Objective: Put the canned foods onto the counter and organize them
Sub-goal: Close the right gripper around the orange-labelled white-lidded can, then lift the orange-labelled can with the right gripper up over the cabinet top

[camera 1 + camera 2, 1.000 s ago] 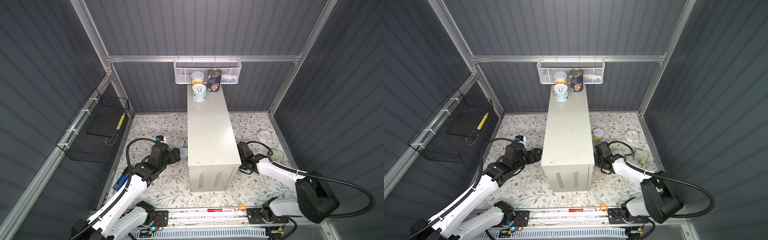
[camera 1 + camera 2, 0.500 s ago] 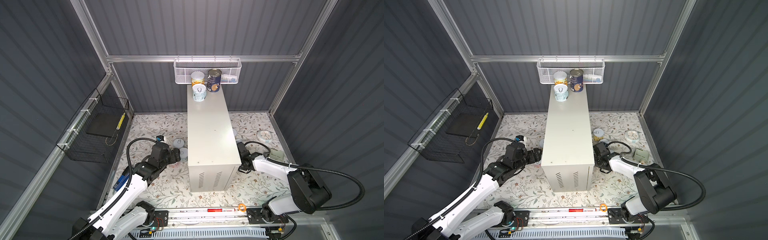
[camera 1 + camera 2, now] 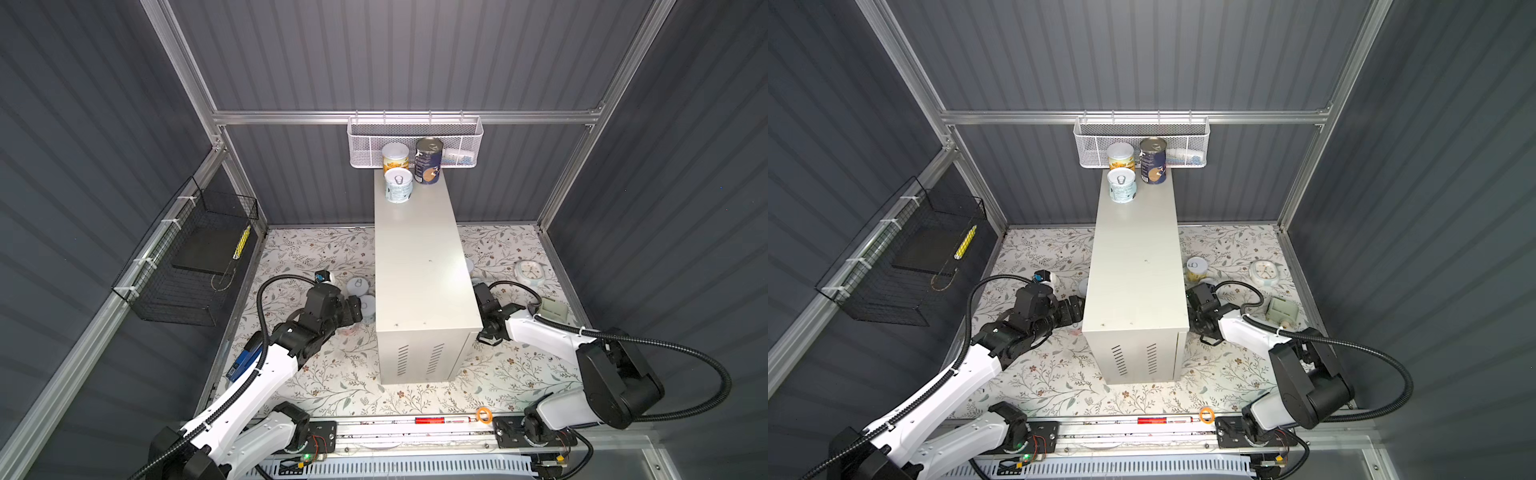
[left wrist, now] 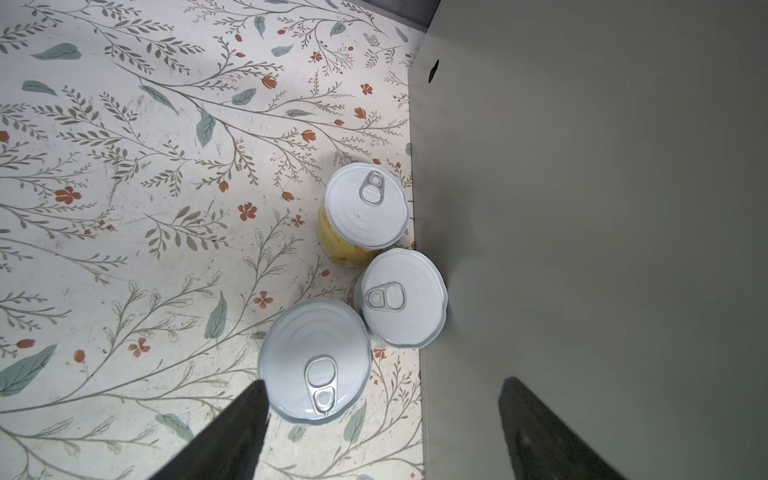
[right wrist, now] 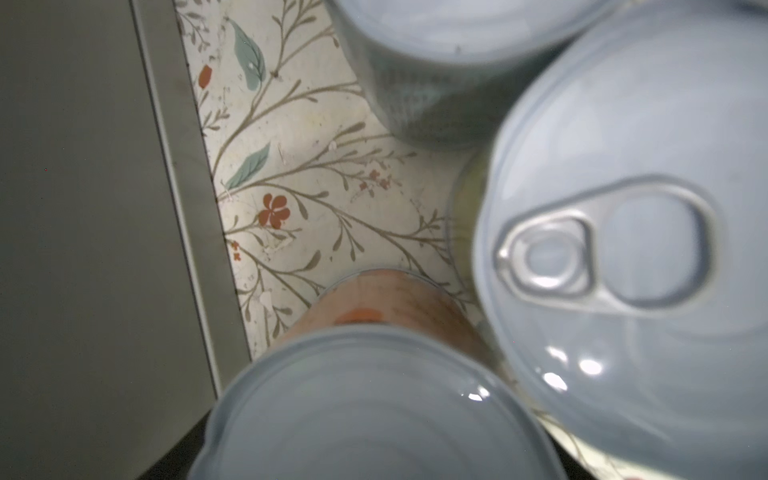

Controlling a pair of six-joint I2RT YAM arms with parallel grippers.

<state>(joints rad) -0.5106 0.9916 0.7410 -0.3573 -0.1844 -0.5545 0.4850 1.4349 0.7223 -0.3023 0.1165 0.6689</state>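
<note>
Divided floor: the counter splits the floral mat in two. Its long top lies bare from the vented near end up to the far-end cans, three bunched beneath the white mesh basket. To the left, the left-side cans crowd close against the counter's wall. The left gripper hangs wide-jawed by the nearest, and open mat spreads away from the counter. To the right, the right-side cans leave only a thin strip of mat along the wall.
</note>
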